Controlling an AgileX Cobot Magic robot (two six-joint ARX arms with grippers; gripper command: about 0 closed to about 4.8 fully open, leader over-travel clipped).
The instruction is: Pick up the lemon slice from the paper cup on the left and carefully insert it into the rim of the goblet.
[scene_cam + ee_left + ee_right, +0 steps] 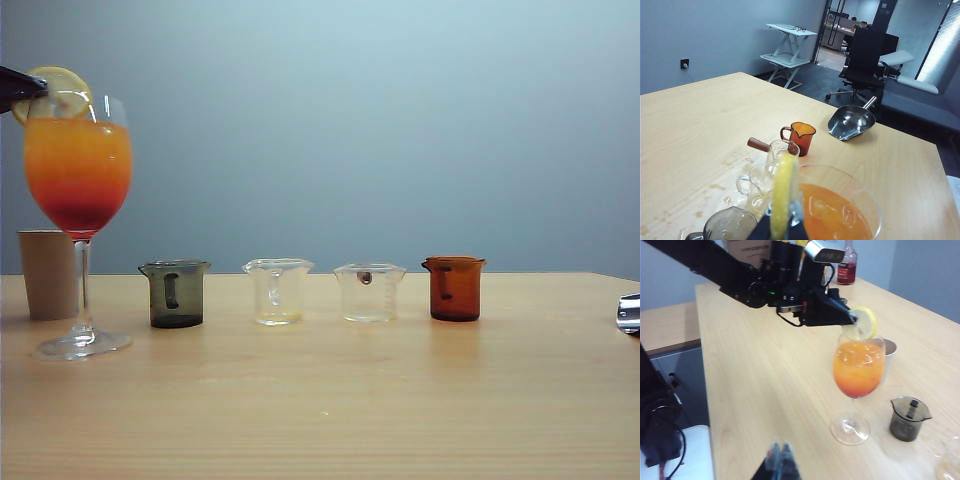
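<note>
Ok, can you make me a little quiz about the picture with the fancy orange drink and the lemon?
1. True or false: the left end effector is shut on the lemon slice at the rim of the goblet.
2. Which one stands right beside the goblet's foot on the table? A) amber beaker B) dark grey beaker C) metal scoop
3. Fill in: behind the goblet stands the beige paper ____.

Key: 1 true; 2 B; 3 cup.

wall (400,120): grey-blue; bare | office chair (866,60): black | blinds (940,45): lit
</note>
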